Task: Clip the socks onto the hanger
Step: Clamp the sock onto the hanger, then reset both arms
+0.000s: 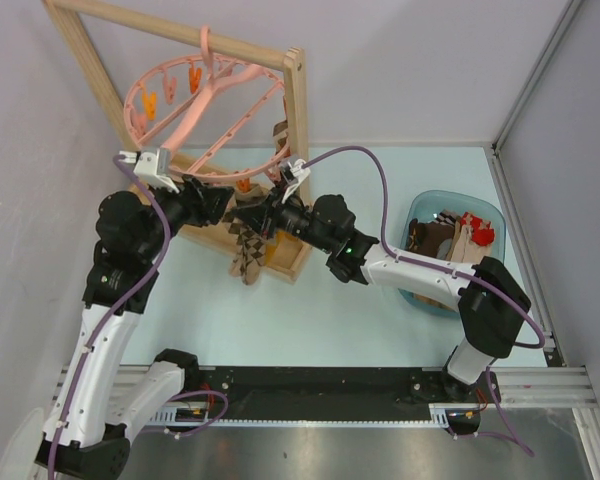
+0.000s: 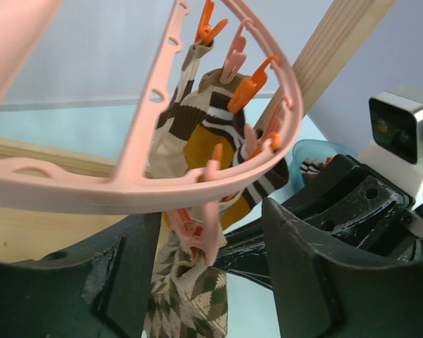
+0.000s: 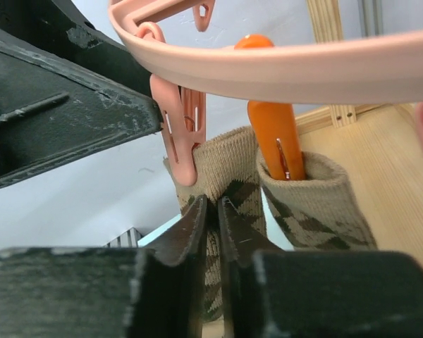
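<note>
Socks (image 2: 197, 148) are hanging from the round pink hanger (image 1: 195, 100), which is dangling inside the wooden rack (image 1: 298, 150) at the back of the desk (image 1: 380, 320). More are lying in the blue tub (image 1: 417, 212) to the right. The argyle sock (image 3: 229, 176) is drooping straight down, long axis vertical, with its cuff sitting in the bite of a pink clip (image 3: 180, 134). An orange clip (image 3: 275, 137) is gripping a matching cuff just beside it. The left end effector (image 2: 210, 236) is standing released, its fingers straddling the pink clip. The right end effector (image 3: 215, 211) is nosing at the cuff just beneath that clip, jaws nearly together; whether they are pinching fabric, I cannot tell. Both are crowding the clip equally, so backing away is probably coming next.
</note>
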